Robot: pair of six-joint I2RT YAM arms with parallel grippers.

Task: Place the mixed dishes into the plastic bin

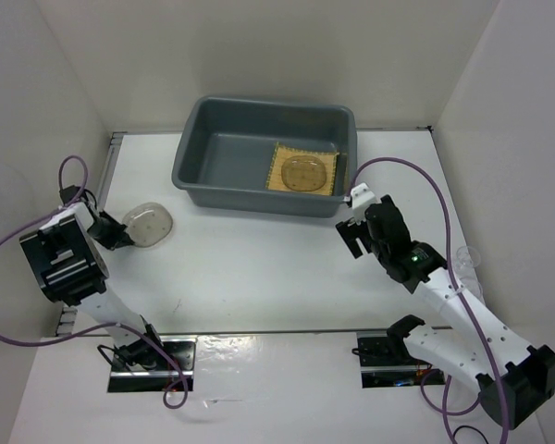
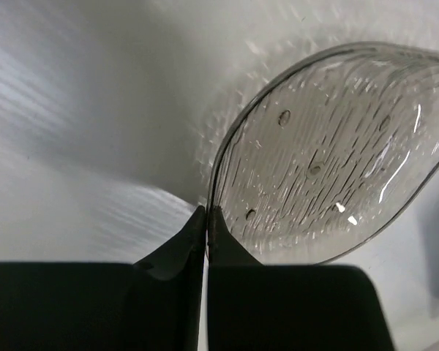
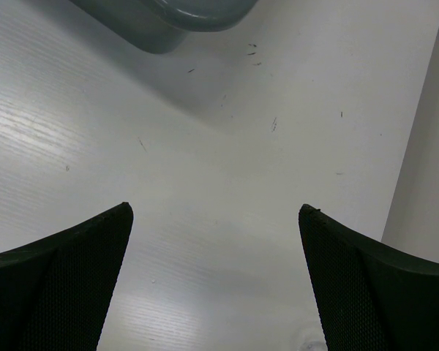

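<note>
Clear plate [image 2: 329, 146], rim clamped in left fingers [image 2: 196, 238], right fingers [image 3: 73, 270] spread empty, mat [image 1: 303, 171] in bin [image 1: 213, 157]

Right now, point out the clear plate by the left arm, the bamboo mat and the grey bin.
clear plate [image 2: 329, 146]: left wrist view, its ribbed centre.
bamboo mat [image 1: 283, 152]: top view, bare far-left corner.
grey bin [image 1: 224, 162]: top view, bare floor inside.

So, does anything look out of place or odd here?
Nothing damaged or spilled. One clear plate is outside the grey bin, pinched at its rim by the left gripper; the mat and a second plate lie inside.
</note>
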